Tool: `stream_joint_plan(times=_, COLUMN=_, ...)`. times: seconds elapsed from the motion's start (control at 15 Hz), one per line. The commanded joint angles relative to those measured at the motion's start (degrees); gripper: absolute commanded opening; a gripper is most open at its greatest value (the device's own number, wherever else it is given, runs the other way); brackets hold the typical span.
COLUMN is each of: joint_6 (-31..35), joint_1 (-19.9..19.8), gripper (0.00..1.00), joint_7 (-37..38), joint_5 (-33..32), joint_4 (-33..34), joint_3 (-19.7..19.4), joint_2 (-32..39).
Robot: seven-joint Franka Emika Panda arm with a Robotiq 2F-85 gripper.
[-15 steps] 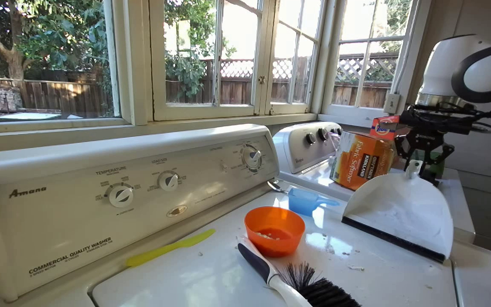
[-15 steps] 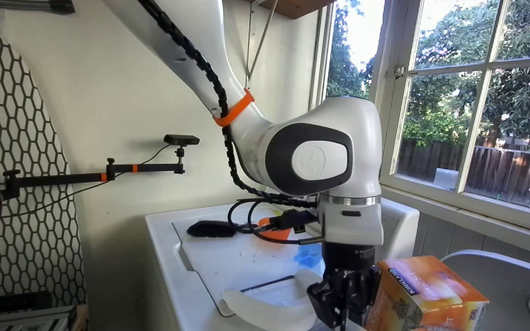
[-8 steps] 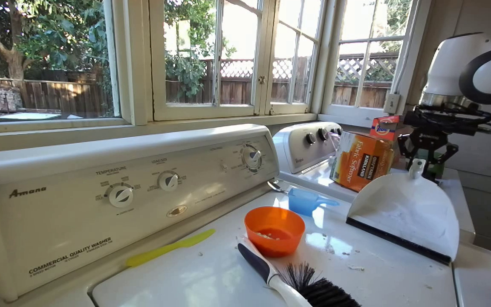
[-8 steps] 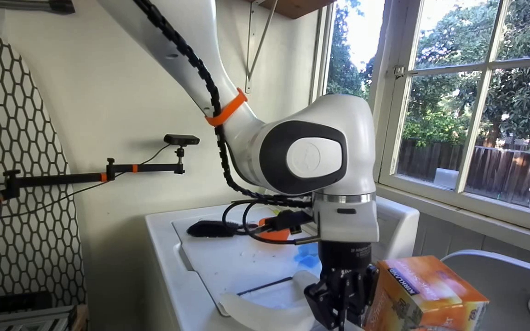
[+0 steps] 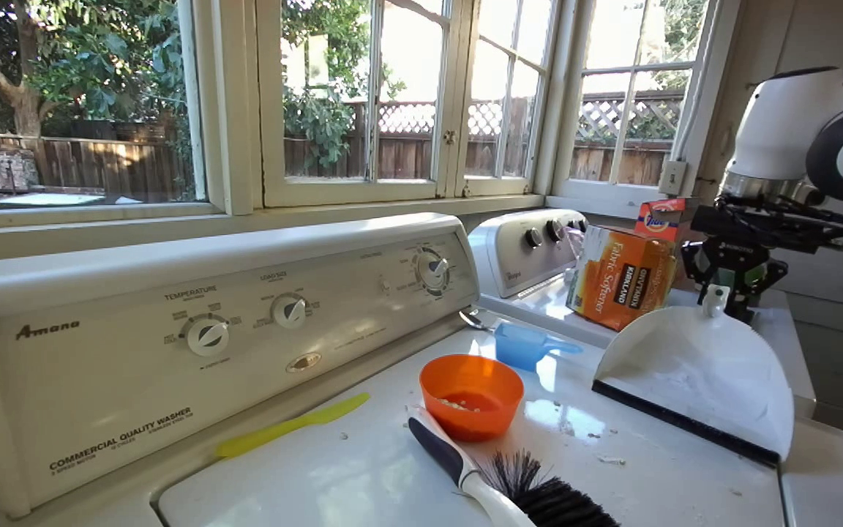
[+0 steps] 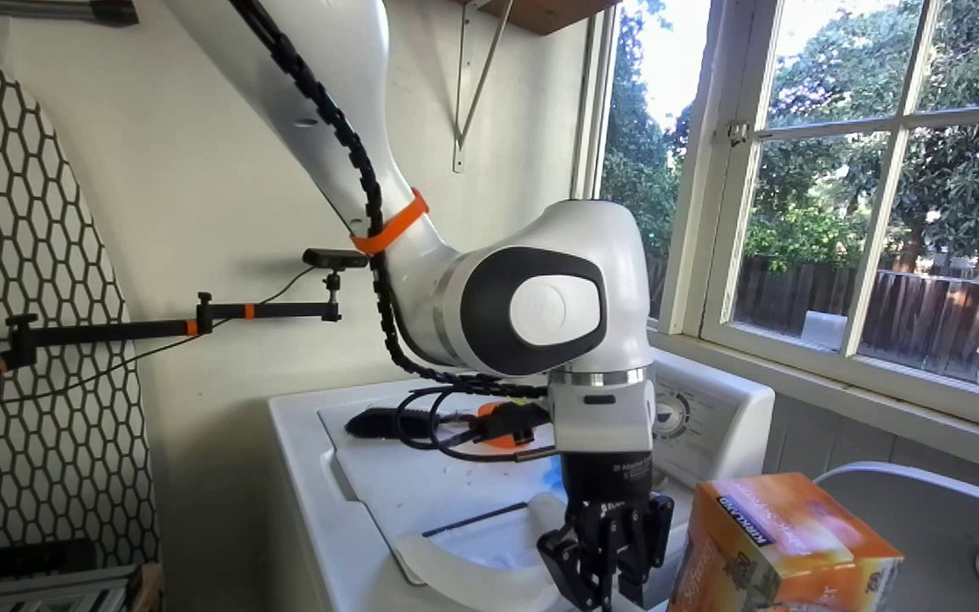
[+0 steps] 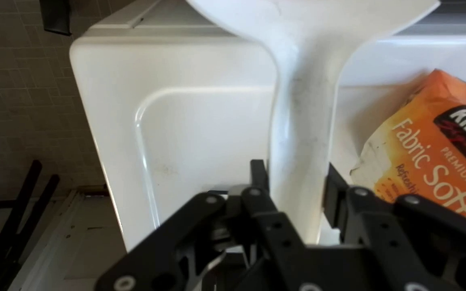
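My gripper (image 5: 727, 298) is shut on the handle of a white dustpan (image 5: 699, 373) with a black front edge. In the wrist view, the fingers (image 7: 295, 178) stand on both sides of the dustpan handle (image 7: 303, 121). The pan is tilted, its black edge low over the right part of the washer lid. In an exterior view, the gripper (image 6: 613, 586) points down, and the dustpan (image 6: 481, 574) reaches out beside it. An orange fabric softener box (image 5: 623, 278) stands close to the gripper; it also shows in the wrist view (image 7: 439, 157).
On the washer lid (image 5: 363, 476) lie an orange bowl (image 5: 473, 410) with small bits in it, a black-bristled brush (image 5: 560, 501), a blue scoop (image 5: 520, 348), a yellow knife (image 5: 293, 424) and a spoon (image 5: 473, 320). Crumbs are scattered there. A Tide box (image 5: 661, 221) stands behind the softener box.
The arm, gripper and dustpan have moved together away from the softener box and slightly lower. The grip on the handle looks unchanged. The things on the lid have not moved.
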Motion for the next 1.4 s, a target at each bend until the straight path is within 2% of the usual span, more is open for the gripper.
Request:
stream_joint_plan(times=0.0, joint_6=1.4, joint_1=0.6, gripper=0.1, joint_7=5.0, joint_5=-4.4, joint_4=-2.1, joint_3=0.4, joint_2=-1.5)
stream_joint_plan(times=0.4, joint_6=0.9, joint_1=1.5, gripper=0.1, joint_7=9.2, joint_5=-8.2, joint_4=-1.4, joint_3=1.7, joint_2=-1.1)
stream_joint_plan(times=1.33, joint_6=0.2, joint_1=4.3, gripper=0.1, joint_7=9.9, joint_5=-5.9, joint_4=0.8, joint_3=5.6, joint_2=0.9)
